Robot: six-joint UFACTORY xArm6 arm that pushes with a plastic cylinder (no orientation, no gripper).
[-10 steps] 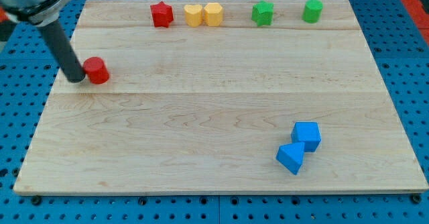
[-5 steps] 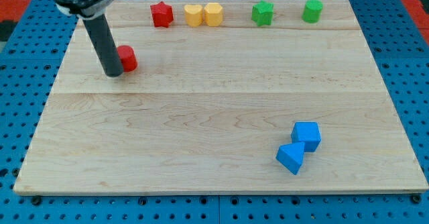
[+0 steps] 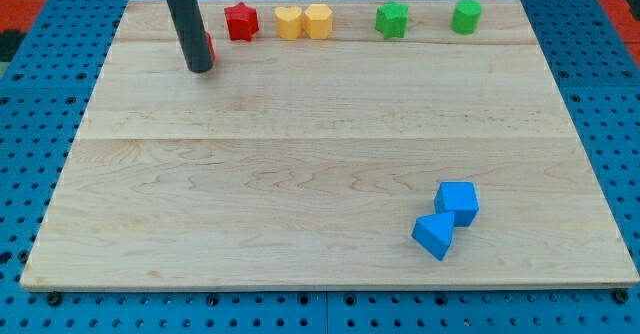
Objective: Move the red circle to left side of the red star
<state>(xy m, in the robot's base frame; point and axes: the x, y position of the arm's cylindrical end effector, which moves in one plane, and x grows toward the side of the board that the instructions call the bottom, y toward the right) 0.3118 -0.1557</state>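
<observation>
The red star (image 3: pixel 240 21) sits near the top edge of the wooden board (image 3: pixel 330 144), left of centre. The red circle (image 3: pixel 209 47) is almost wholly hidden behind my dark rod; only a thin red sliver shows at the rod's right side, below and left of the star. My tip (image 3: pixel 200 69) rests on the board at the circle's lower left, touching it.
In the top row right of the star stand a yellow heart (image 3: pixel 288 21), a yellow hexagon (image 3: pixel 318 20), a green star (image 3: pixel 392 19) and a green circle (image 3: pixel 465 16). A blue cube (image 3: pixel 458 202) and a blue triangle (image 3: pixel 434 235) lie at the lower right.
My rod has swept up and to the right, pushing the red circle from the board's left part to just below-left of the red star. The other blocks have not moved.
</observation>
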